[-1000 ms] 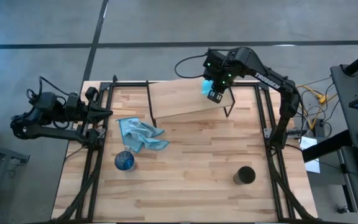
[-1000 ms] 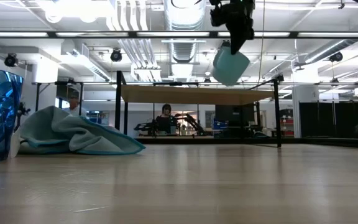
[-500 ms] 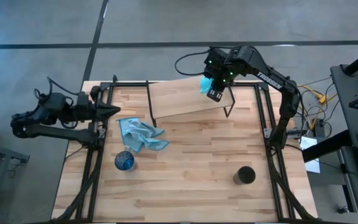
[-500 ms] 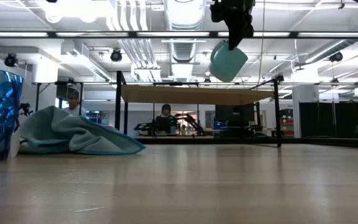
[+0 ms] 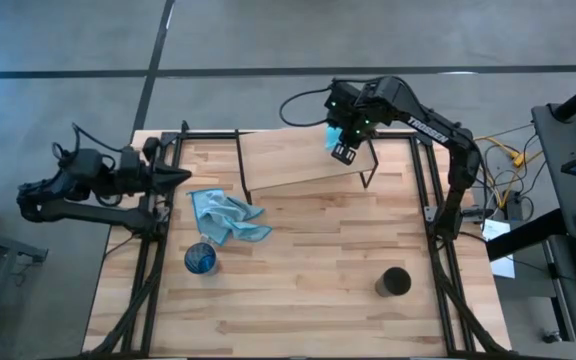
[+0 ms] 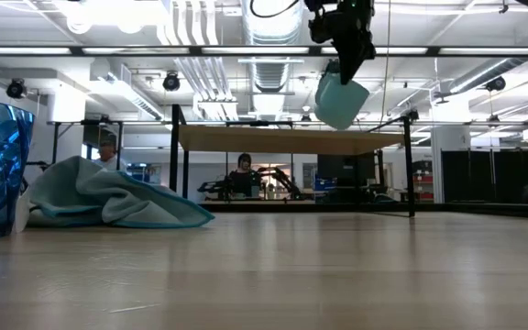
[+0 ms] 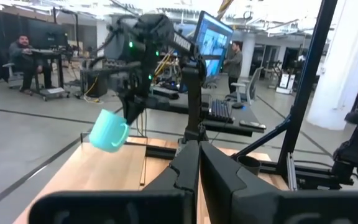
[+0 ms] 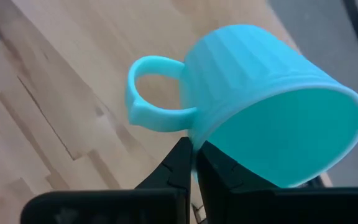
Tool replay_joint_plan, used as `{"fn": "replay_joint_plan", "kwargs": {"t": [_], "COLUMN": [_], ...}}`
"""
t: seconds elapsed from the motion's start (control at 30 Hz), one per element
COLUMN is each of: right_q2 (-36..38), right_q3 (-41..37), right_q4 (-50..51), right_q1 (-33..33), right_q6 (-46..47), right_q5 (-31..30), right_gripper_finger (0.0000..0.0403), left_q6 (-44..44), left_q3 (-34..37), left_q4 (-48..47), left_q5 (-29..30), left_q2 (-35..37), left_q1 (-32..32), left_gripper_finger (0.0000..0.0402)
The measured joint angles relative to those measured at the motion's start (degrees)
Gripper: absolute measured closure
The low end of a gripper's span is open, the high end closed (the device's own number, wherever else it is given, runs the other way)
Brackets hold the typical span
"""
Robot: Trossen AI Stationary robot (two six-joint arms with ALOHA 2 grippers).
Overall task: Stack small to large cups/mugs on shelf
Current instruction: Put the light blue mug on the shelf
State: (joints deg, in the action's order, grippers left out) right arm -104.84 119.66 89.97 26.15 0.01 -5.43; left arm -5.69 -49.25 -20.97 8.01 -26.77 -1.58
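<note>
My right gripper (image 5: 341, 148) is shut on the teal mug (image 5: 330, 135) and holds it in the air above the right far part of the shelf (image 5: 293, 160). The mug also shows in the low view (image 6: 340, 101) and in the left wrist view (image 7: 109, 130). The translucent blue glass cup (image 5: 200, 259) stands on the table near the left, and the black cup (image 5: 393, 282) stands at the near right. My left gripper (image 5: 183, 177) is shut and empty at the table's left edge. My right gripper pinches the mug's rim (image 8: 199, 132) right beside the handle (image 8: 148, 93), with one finger inside the mouth and one outside. The fingers come from above, pointing down. The mug hangs tilted below them, clear of the shelf.
A light blue cloth (image 5: 226, 217) lies crumpled on the table between the shelf and the glass cup. The shelf's thin black legs (image 5: 368, 172) stand on the tabletop. Black frame rails run along the table's left and right sides. People sit in the room beyond.
My left gripper has gone a little toward the table's right. My right gripper has stayed above the shelf; the mug in it tipped and rose slightly, then came back down to about where it was.
</note>
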Motion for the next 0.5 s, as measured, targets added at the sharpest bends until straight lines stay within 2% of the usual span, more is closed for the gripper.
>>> {"fn": "replay_joint_plan", "kwargs": {"t": [0.17,0.23,0.33,0.5], "right_q2": [-0.16,0.21,0.61,0.66], "right_q3": [-1.64,-1.64,-0.71,-0.14], "right_q4": [0.07,0.03,0.0,0.03], "right_q1": [-0.32,-0.37,-0.39,-0.37], "right_q6": [0.39,0.04,0.47,1.07], "right_q5": [0.18,2.59,6.84,7.06], "right_gripper_finger": [0.039,0.039,0.039,0.039], "left_q6": [-0.03,-1.09,-8.03,-14.91], "left_q3": [0.0,0.0,0.0,0.02], "left_q4": [0.66,2.8,6.47,15.66], "left_q5": [-0.21,-0.24,-0.24,-0.24], "left_q2": [1.33,1.38,1.27,1.04], "left_q1": [0.0,0.0,0.0,0.0], "left_gripper_finger": [0.0402,0.0402,0.0402,0.0402]}}
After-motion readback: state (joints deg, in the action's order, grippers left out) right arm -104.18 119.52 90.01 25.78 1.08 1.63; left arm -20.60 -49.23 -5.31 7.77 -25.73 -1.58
